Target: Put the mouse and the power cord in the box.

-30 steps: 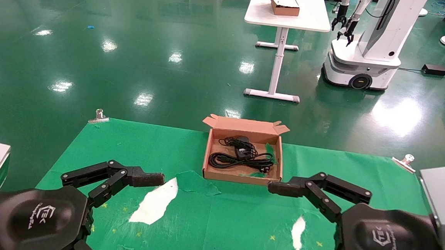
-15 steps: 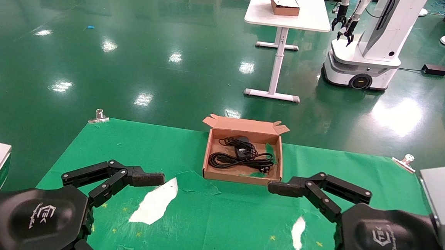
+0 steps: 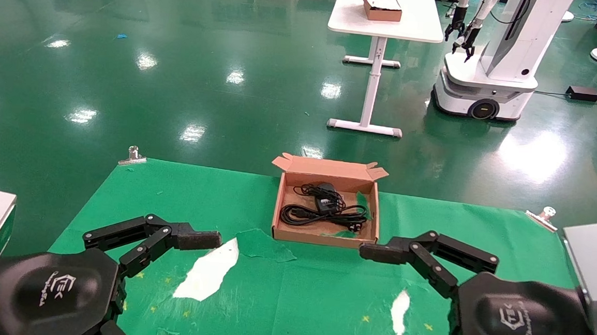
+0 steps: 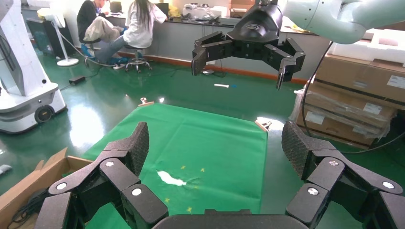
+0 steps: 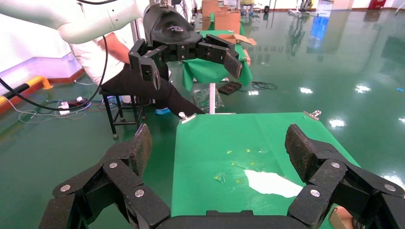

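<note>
The brown cardboard box (image 3: 278,214) stands at the far middle of the green-covered table, flaps up. Inside lie the small black mouse (image 3: 326,202) with its thin cable bunched behind it, and the thick coiled power cord (image 3: 306,217) along the near side. A corner of the box (image 4: 36,179) also shows in the left wrist view. My left gripper (image 4: 216,145) hovers open and empty over the near left of the table, one of its fingers (image 3: 198,239) pointing inward. My right gripper (image 5: 217,145) hovers open and empty at the near right, a finger (image 3: 379,252) just short of the box's near right corner.
White torn patches (image 3: 209,272) (image 3: 400,306) and a loose green flap (image 3: 261,245) mark the cloth in front of the box. Metal clips (image 3: 133,155) (image 3: 544,213) hold the cloth's far corners. Beyond are a white table (image 3: 385,22) and another robot (image 3: 491,65).
</note>
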### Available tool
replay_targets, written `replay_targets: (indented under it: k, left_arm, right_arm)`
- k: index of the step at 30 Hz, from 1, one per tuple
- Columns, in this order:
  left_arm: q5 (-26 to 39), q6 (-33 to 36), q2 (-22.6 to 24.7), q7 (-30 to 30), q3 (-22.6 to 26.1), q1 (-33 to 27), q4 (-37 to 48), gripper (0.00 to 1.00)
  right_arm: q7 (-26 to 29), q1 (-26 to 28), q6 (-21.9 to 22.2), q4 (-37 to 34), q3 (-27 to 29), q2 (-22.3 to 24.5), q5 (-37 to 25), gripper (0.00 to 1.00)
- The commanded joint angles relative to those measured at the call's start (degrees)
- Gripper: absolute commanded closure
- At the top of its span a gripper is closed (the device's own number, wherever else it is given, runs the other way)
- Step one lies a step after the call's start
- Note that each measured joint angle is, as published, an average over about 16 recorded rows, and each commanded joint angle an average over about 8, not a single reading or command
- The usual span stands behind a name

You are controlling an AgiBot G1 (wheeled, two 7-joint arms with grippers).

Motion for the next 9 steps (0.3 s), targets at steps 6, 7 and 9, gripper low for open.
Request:
replay_targets:
  k: [6, 7, 9]
  left_arm:
    - [0.01, -0.01, 0.0, 0.0, 0.0, 0.0, 0.0, 0.0]
    - [0.01, -0.02, 0.0, 0.0, 0.0, 0.0, 0.0, 0.0]
    - [0.01, -0.02, 0.0, 0.0, 0.0, 0.0, 0.0, 0.0]
  right_arm:
    - [0.0, 0.0, 0.0, 0.0, 0.0, 0.0, 0.0, 0.0]
    - [0.0, 0.0, 0.0, 0.0, 0.0, 0.0, 0.0, 0.0]
    - [0.0, 0.0, 0.0, 0.0, 0.0, 0.0, 0.0, 0.0]
